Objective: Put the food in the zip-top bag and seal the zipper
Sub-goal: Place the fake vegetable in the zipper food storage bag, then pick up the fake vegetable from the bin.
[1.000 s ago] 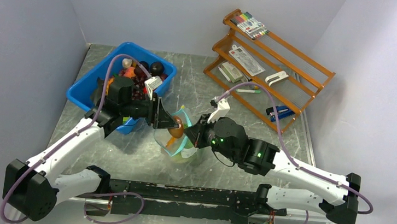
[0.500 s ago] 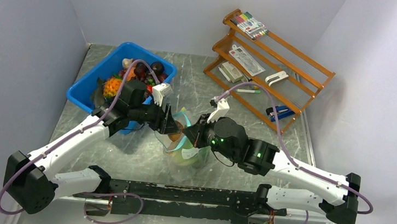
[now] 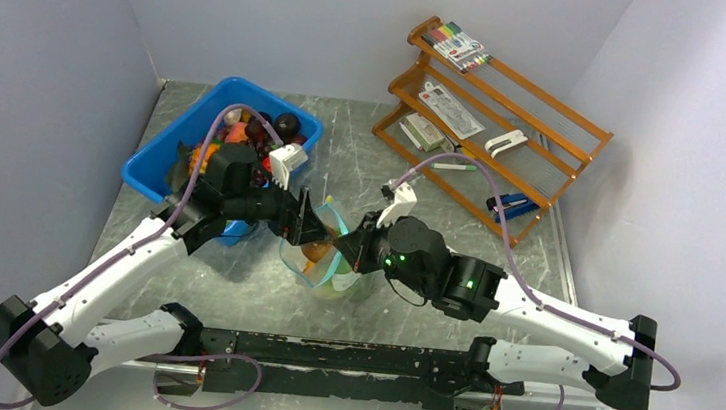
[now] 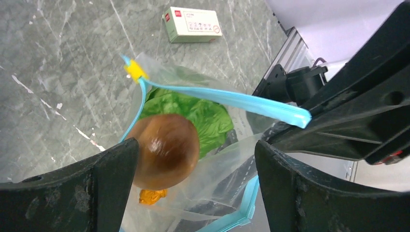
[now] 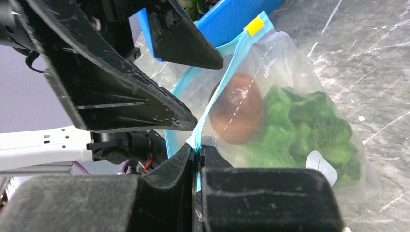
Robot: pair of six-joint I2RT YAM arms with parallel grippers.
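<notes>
The clear zip-top bag (image 3: 325, 267) stands in the middle of the table with its mouth held up. My right gripper (image 5: 198, 151) is shut on the teal zipper (image 5: 227, 63) strip at the mouth's edge. My left gripper (image 4: 196, 162) hangs open just above the mouth, nothing between its fingers. Inside the bag lie the food pieces: a brown round fruit (image 4: 164, 147), green lettuce (image 4: 205, 113) and an orange piece (image 4: 151, 195). The zipper's yellow tip (image 4: 135, 71) sits at the far end of the strip.
A blue bin (image 3: 155, 167) with several more toy foods stands at the back left, right behind the left gripper. A wooden rack (image 3: 547, 132) with markers and stationery fills the back right. A small white box (image 4: 191, 24) lies on the table beyond the bag.
The left gripper has opened wide over the bag's mouth, and the brown fruit it carried now lies inside the bag. The right gripper kept its grip on the zipper strip.
</notes>
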